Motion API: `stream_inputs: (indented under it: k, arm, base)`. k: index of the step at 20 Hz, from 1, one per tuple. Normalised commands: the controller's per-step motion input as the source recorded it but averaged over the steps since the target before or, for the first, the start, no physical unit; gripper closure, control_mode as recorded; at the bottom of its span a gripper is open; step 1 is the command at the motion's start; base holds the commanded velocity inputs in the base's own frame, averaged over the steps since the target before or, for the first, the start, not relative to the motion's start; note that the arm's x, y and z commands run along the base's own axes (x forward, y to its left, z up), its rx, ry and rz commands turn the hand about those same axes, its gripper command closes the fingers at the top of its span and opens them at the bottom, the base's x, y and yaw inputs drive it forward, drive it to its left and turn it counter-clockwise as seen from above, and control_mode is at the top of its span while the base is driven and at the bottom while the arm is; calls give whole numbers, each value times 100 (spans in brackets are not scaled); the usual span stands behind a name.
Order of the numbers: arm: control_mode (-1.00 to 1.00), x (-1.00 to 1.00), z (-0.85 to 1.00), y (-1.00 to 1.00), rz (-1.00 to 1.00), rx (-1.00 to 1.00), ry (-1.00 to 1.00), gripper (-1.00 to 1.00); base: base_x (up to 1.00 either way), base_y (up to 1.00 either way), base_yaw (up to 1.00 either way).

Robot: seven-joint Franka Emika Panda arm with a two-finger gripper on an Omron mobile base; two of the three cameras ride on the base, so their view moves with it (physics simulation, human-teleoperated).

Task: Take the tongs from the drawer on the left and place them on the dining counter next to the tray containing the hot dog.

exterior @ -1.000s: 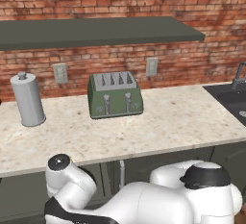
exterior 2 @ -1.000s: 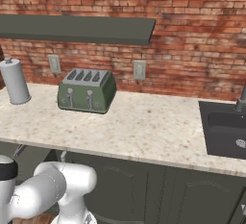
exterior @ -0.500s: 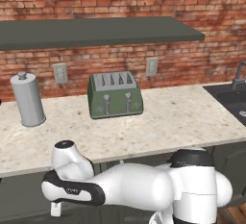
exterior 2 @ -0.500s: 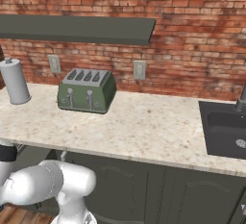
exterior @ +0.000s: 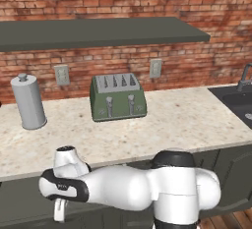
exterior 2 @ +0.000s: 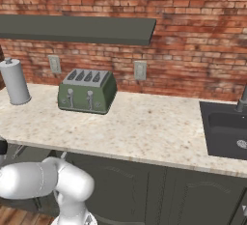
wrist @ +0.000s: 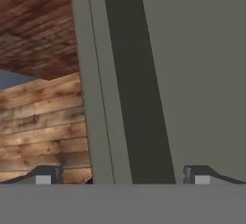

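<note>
Claw [wrist: 120, 175] set low in front of the cabinets below the bench [exterior: 187, 120], fingers wide apart, nothing between them. Hand view: grey-green cabinet panel [wrist: 202, 74] close ahead, wooden floor [wrist: 43, 117] to its left. Green toaster [exterior: 118, 97] and steel canister [exterior: 28, 101] stand on the bench. Tongs' position cannot be told.

- Dark grey-green drawer [exterior: 29, 193] front, shut, sits under the speckled worktop's edge at seven o'clock in the left base view, partly hidden behind the arm.
</note>
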Motion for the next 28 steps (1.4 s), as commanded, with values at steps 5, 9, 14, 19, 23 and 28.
stream_inputs:
  k: [5,9,14,19,23,28]
  arm:
    - [-100,1,-20,23,5,-3,13,-100]
    - [-100,-11,-20,36,6,-4,15,-100]
    - [-100,-30,-23,40,9,-5,17,-100]
    - [-100,-42,-25,34,11,-5,17,-100]
    - [-100,-47,-35,29,12,-5,17,-100]
    - [-100,-59,-47,29,13,-7,16,-100]
  base:
    - [0,0,0]
    - [0,0,0]
    - [0,0,0]
    - [0,0,0]
    - [0,0,0]
    - [0,0,0]
